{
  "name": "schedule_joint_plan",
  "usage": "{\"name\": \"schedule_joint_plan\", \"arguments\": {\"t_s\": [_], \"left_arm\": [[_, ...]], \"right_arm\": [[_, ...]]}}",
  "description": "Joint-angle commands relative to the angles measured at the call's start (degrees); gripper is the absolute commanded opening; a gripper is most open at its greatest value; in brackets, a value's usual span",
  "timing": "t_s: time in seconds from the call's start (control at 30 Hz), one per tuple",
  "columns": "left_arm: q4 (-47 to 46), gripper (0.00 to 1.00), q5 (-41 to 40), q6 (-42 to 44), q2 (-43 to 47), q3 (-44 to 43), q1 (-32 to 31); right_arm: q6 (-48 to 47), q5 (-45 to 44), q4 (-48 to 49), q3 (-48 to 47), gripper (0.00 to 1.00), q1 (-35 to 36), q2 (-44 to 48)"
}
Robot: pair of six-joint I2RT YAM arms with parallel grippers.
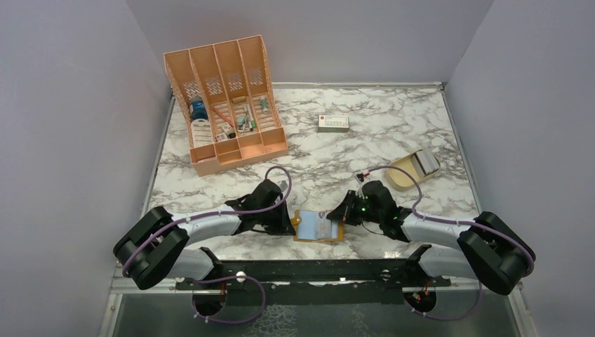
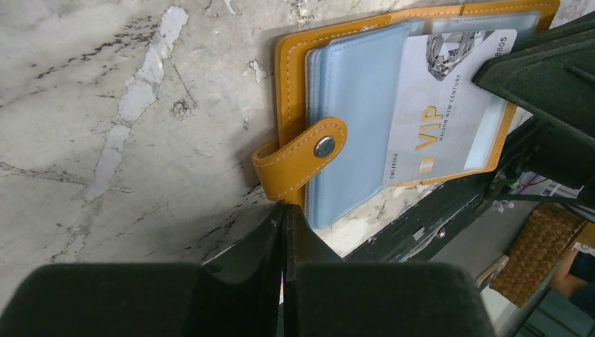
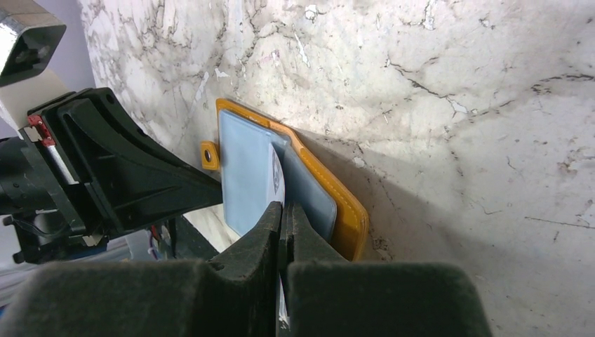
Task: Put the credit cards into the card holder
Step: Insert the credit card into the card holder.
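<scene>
Where lilac walls ring marble table, right tool pinches credit card.

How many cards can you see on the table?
2. One white VIP card sits partly in the mustard-orange folding wallet, pinched by the right gripper. One grey-silver card lies in the tan oval dish; more may hide beneath it.

the card holder lies open at the near edge of the desk, between the left hand and the right hand, with a credit card on its pockets. an organiser stands far left, a box far centre, and a dish with credit cards at right.
</scene>
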State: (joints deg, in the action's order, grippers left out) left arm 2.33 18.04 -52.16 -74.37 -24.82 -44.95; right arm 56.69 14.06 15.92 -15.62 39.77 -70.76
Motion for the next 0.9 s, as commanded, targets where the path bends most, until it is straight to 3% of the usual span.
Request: {"name": "schedule_joint_plan", "arguments": {"t_s": [0.0, 0.87], "left_arm": [[-2.1, 0.05, 1.96, -0.31, -0.69, 0.88, -0.14], [-3.42, 0.06, 2.44, -0.66, -1.47, 0.56, -0.67]], "right_arm": [[-2.2, -3.99, 1.5, 0.58, 0.01, 0.55, -0.14], [1.12, -8.31, 4.22, -1.3, 0.01, 6.61, -5.18]]}}
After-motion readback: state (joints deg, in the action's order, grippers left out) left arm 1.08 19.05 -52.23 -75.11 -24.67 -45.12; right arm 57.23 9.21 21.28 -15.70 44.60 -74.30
